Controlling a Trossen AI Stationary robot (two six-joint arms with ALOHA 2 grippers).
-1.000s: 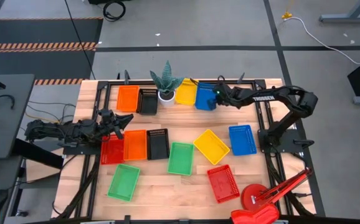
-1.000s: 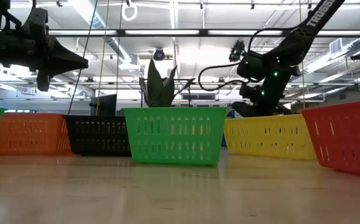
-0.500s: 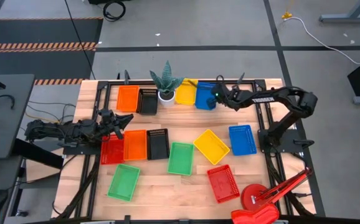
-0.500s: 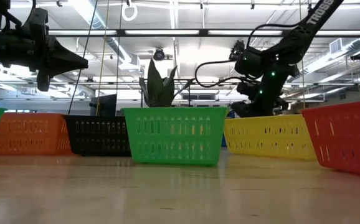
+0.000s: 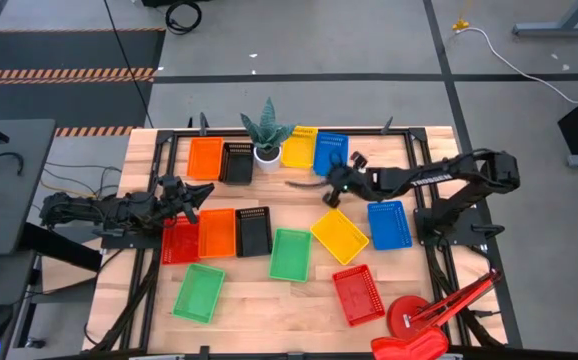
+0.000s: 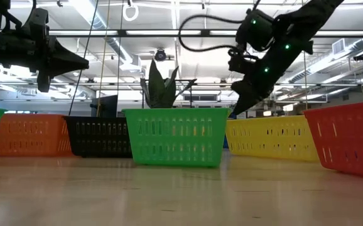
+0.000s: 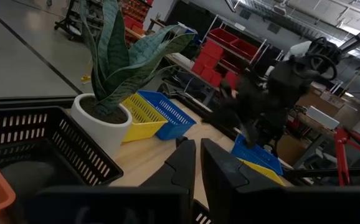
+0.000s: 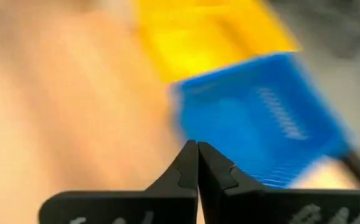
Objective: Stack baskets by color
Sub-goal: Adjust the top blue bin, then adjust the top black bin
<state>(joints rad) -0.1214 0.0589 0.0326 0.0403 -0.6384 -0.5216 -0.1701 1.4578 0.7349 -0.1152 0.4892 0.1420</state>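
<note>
Baskets lie about the wooden table. Along the far edge stand an orange (image 5: 205,157), a black (image 5: 236,162), a yellow (image 5: 298,147) and a blue basket (image 5: 330,152). Across the middle lie a red (image 5: 180,240), an orange (image 5: 217,232), a black (image 5: 254,230), a green (image 5: 291,254), a yellow (image 5: 340,235) and a blue one (image 5: 389,224). A green (image 5: 199,292) and a red one (image 5: 358,294) sit nearer. My right gripper (image 5: 327,196) hangs shut and holds nothing, above bare wood between the far blue and the middle yellow basket. My left gripper (image 5: 195,195) waits shut at the left.
A white pot with a spiky green plant (image 5: 267,135) stands between the far black and yellow baskets. A red clamp lamp (image 5: 419,320) lies at the near right corner. Dark frame rails (image 5: 424,190) run along both sides of the table.
My right gripper has swung from over the far blue basket toward the table's near edge and its middle, rising a little and rolling as it went; it stayed shut. The baskets have kept their places.
</note>
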